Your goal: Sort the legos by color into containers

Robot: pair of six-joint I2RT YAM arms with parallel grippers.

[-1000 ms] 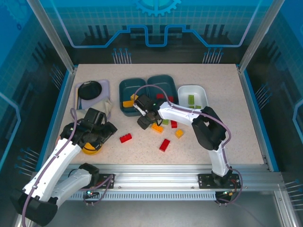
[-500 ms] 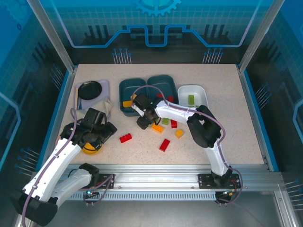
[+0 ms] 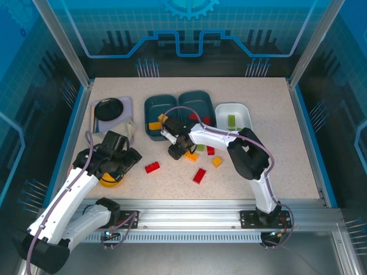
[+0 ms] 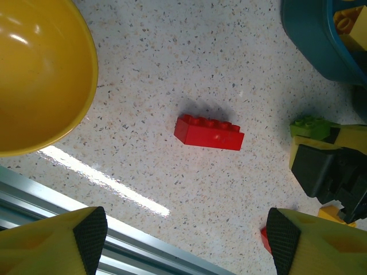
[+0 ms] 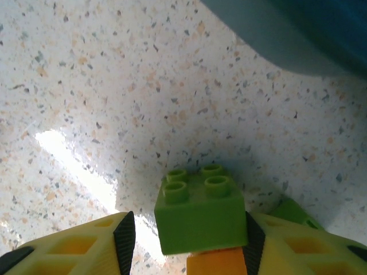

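R pincer (image 5: pixel 188 236) closing around a green lego (image 5: pixel 198 209), pads on both sides, w/ an orange lego (image 5: pixel 213 264) touching its 6 o'clock edge. L pincer (image 4: pixel 186 234) released, fingers wide apart over the worktop (image 4: pixel 172 57); red lego (image 4: pixel 209 132) at its 12 o'clock, yellow bowl (image 4: pixel 40 74) at 10. From above, left teal bin (image 3: pixel 157 109), right teal bin (image 3: pixel 198 102) & white bin (image 3: pixel 241 114) sit in a row at 12 o'clock of the loose legos.

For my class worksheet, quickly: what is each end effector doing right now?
Left end effector: open, holding nothing.
Right end effector: closing around a green lego.
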